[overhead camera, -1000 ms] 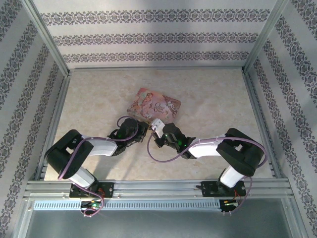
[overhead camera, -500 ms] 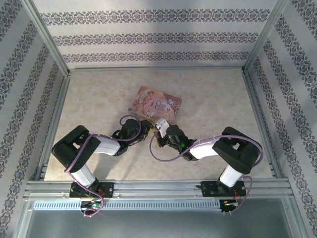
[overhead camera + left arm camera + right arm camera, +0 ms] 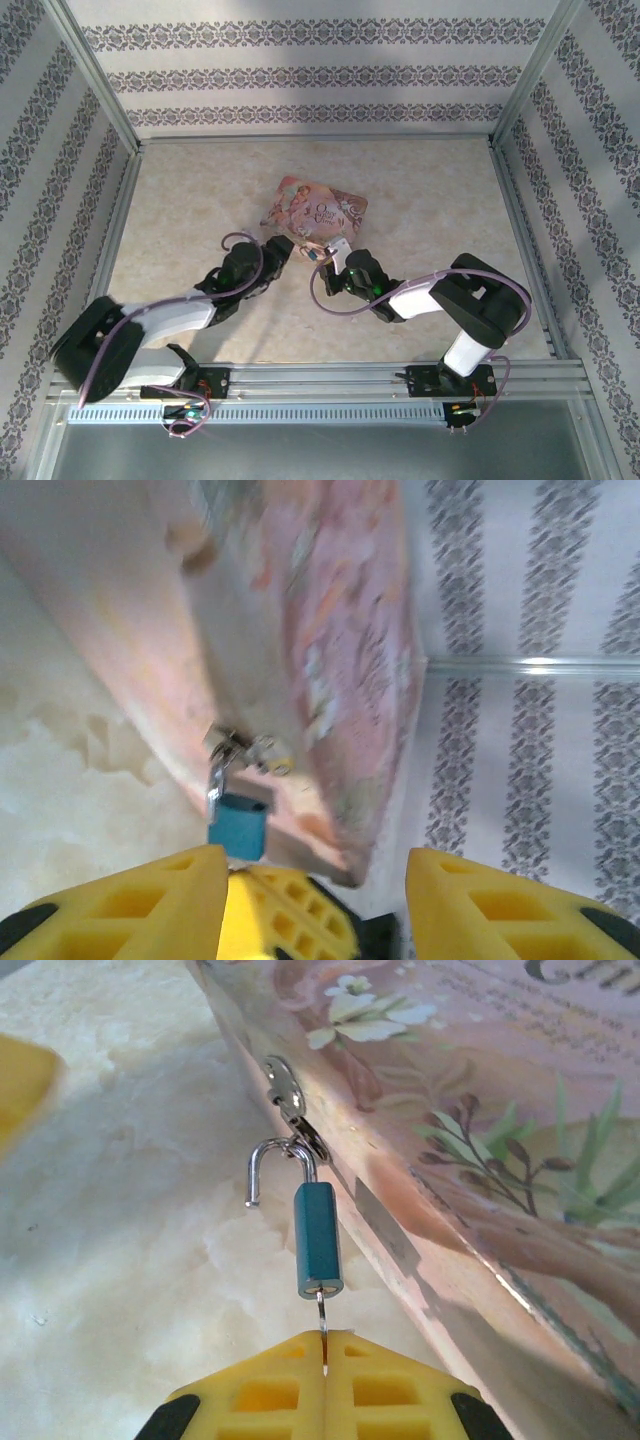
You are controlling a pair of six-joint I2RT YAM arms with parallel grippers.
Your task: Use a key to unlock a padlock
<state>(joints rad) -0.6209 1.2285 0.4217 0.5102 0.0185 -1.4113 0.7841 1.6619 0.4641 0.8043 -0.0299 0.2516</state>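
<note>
The padlock (image 3: 318, 1245) is a small blue block hanging by its silver shackle from the hasp (image 3: 285, 1085) on the pink box (image 3: 480, 1090). One shackle end stands free of the body. A thin key (image 3: 321, 1315) sticks out of the padlock's underside, and my right gripper (image 3: 323, 1355) is shut on it. In the left wrist view the padlock (image 3: 238, 825) hangs at the box's (image 3: 340, 650) edge, just beyond my open left gripper (image 3: 315, 880), close to its left finger (image 3: 120, 905). From above, the left gripper (image 3: 283, 247) and right gripper (image 3: 335, 258) are slightly apart at the box's (image 3: 315, 210) near edge.
The box lies mid-table on the beige marbled tabletop (image 3: 430, 190). Patterned walls and metal frame rails (image 3: 520, 230) enclose the table on three sides. The right gripper's yellow fingers (image 3: 285, 915) show between the left gripper's fingers.
The left arm has stretched out low and raised its gripper at the box's near edge. The right gripper has shifted slightly right, and the box has turned a little.
</note>
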